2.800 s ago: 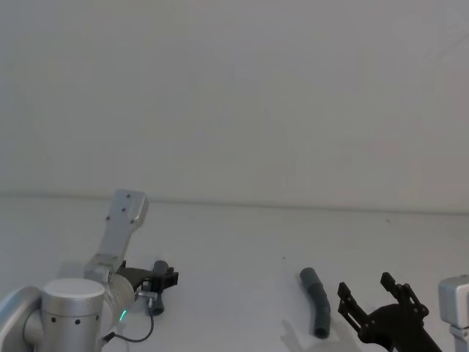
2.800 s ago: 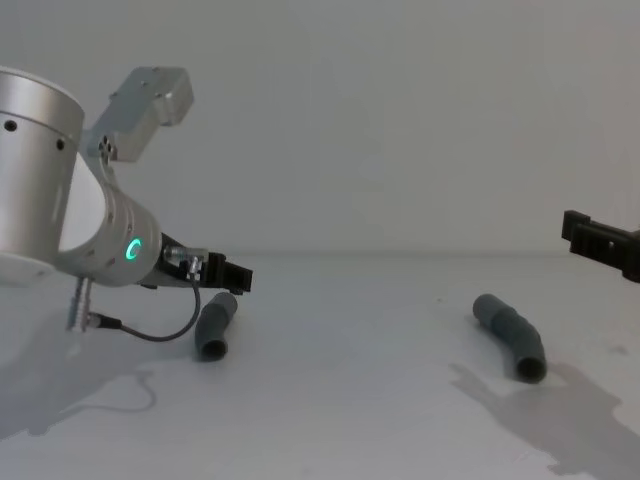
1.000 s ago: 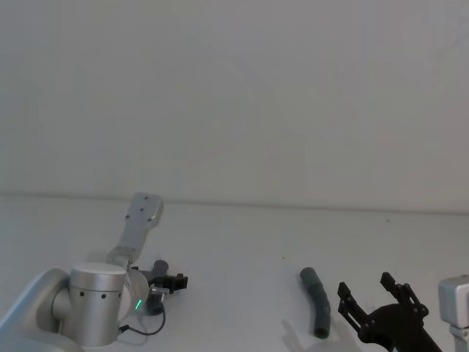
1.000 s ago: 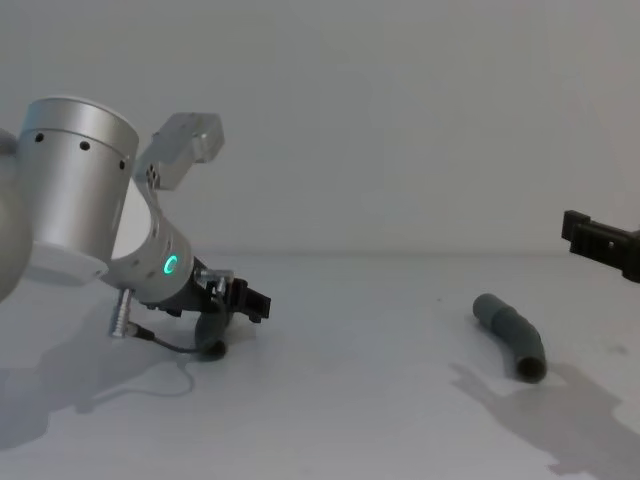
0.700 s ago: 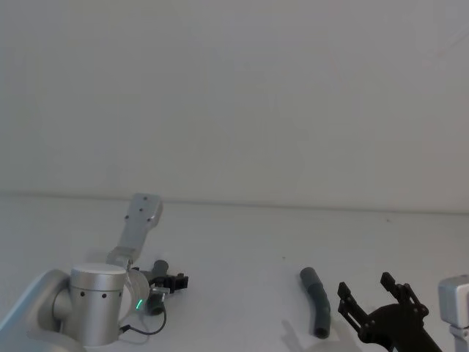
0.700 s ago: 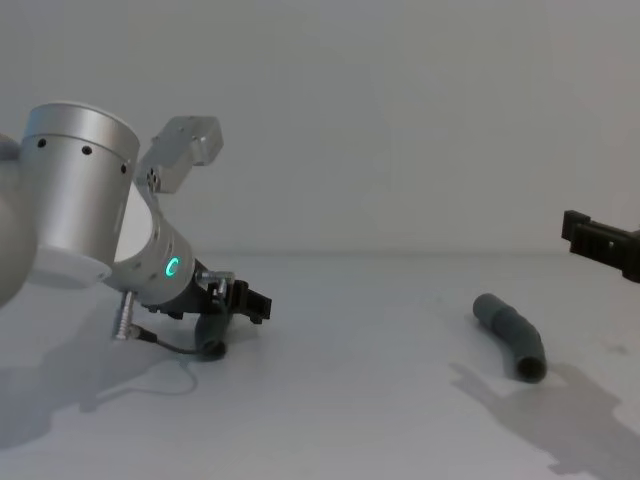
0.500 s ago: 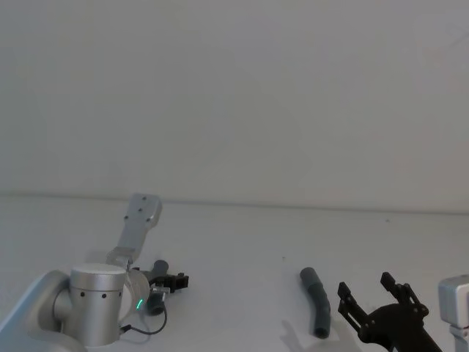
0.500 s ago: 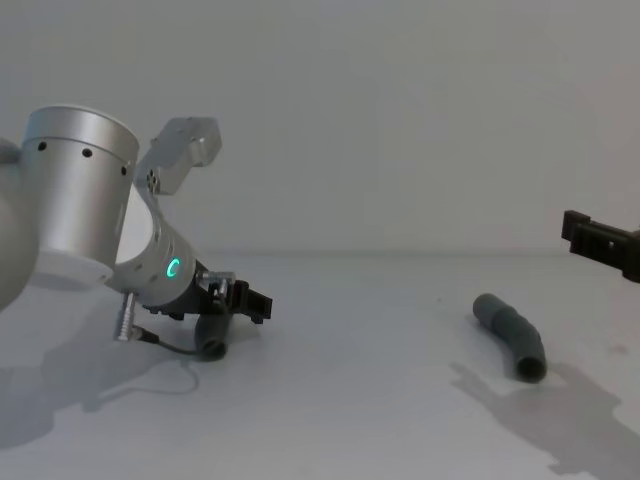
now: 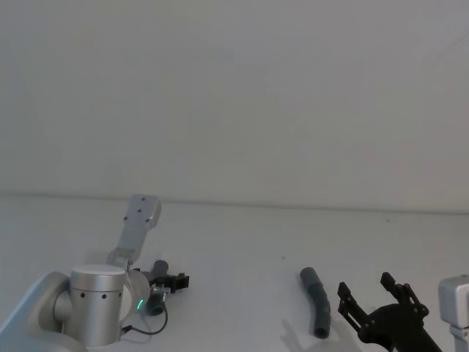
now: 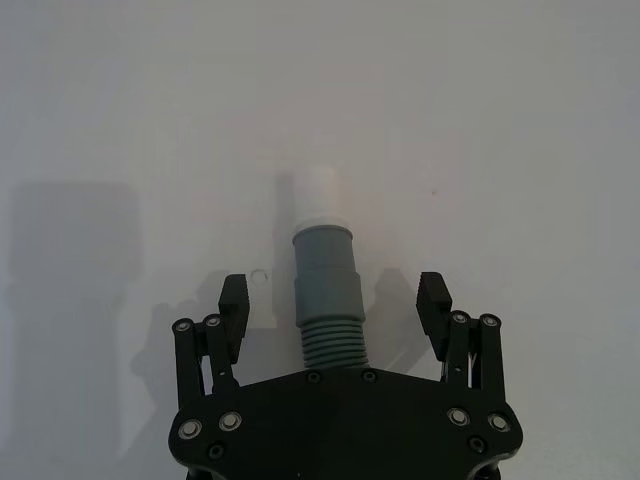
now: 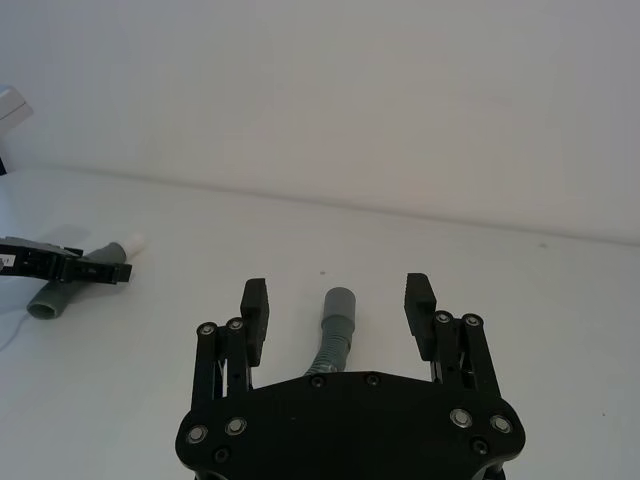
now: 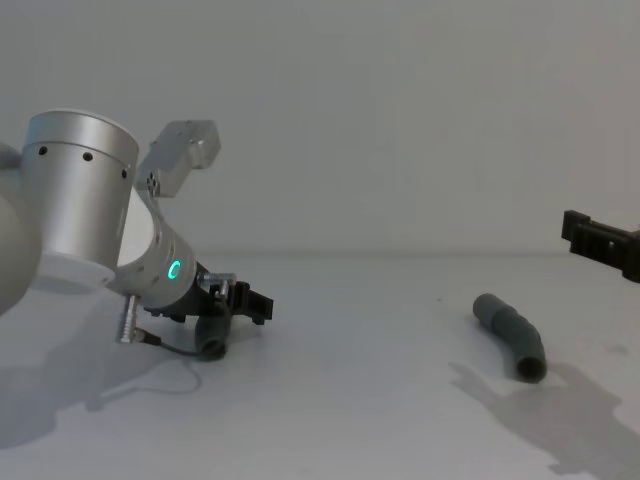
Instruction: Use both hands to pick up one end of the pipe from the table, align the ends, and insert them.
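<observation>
Short pipe piece (image 10: 325, 290): grey, ribbed, white tip, on bench (image 10: 520, 120) | centred between spread jaws of left gripper (image 10: 334, 291), untouched | long bent piece (image 12: 512, 337) below right gripper (image 11: 337, 295), jaws spread

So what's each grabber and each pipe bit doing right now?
left gripper: open, fingers either side of short pipe piece.
right gripper: open, raised above table.
short pipe piece: lying on table, not gripped.
long pipe piece: lying on table, untouched.
</observation>
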Available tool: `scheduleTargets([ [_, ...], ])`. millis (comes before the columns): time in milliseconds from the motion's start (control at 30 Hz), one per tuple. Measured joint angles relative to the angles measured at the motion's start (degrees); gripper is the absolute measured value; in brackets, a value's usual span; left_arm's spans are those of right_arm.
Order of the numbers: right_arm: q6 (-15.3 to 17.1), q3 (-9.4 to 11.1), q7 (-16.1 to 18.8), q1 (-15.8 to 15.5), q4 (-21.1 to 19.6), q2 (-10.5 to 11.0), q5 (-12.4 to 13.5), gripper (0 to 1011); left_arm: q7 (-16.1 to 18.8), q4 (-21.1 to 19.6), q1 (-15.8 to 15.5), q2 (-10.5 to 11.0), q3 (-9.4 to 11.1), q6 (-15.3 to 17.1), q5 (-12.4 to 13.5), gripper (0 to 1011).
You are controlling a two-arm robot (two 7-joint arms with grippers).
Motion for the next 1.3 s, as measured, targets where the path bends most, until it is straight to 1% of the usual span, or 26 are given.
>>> scheduleTargets([
  [367,0.0,0.0,0.0,0.0,0.0,0.0,0.0,828,-0.6,0.1,-0.1,0.1,0.1,0.3,0.3,1002],
  [400,0.0,0.0,0.0,0.0,0.0,0.0,0.0,828,-0.7,0.1,-0.1,0.1,0.1,0.3,0.4,988],
  [567,0.0,0.0,0.0,0.0,0.0,0.0,0.0,828,-0.8,0.1,-0.1,0.1,0.1,0.5,0.5,881],
  [600,0.0,0.0,0.0,0.0,0.0,0.0,0.0,828,-0.9,0.1,-0.2,0.1,0.1,0.5,0.5,845],
  [633,0.0,0.0,0.0,0.0,0.0,0.0,0.0,828,-0.9,0.1,-0.2,0.1,0.1,0.5,0.5,845],
  [700,0.0,0.0,0.0,0.0,0.0,0.0,0.0,828,-1.0,0.1,-0.2,0.1,0.1,0.6,0.5,756],
  [733,0.0,0.0,0.0,0.0,0.0,0.0,0.0,828,-1.0,0.1,-0.2,0.1,0.1,0.6,0.6,756],
  [800,0.0,0.0,0.0,0.0,0.0,0.0,0.0,828,-1.0,0.2,-0.2,0.2,0.1,0.6,0.6,657],
  [867,0.0,0.0,0.0,0.0,0.0,0.0,0.0,828,-1.1,0.2,-0.2,0.2,0.1,0.7,0.6,618],
  [933,0.0,0.0,0.0,0.0,0.0,0.0,0.0,828,-1.1,0.2,-0.2,0.2,0.1,0.7,0.6,535],
  [1000,0.0,0.0,0.0,0.0,0.0,0.0,0.0,828,-1.1,0.2,-0.2,0.2,0.1,0.7,0.6,499],
  [1100,0.0,0.0,0.0,0.0,0.0,0.0,0.0,828,-1.1,0.2,-0.2,0.2,0.1,0.7,0.6,370],
  [1133,0.0,0.0,0.0,0.0,0.0,0.0,0.0,828,-1.1,0.2,-0.2,0.2,0.1,0.7,0.6,348],
  [1300,0.0,0.0,0.0,0.0,0.0,0.0,0.0,828,-1.2,0.2,-0.2,0.2,0.1,0.7,0.7,336],
])
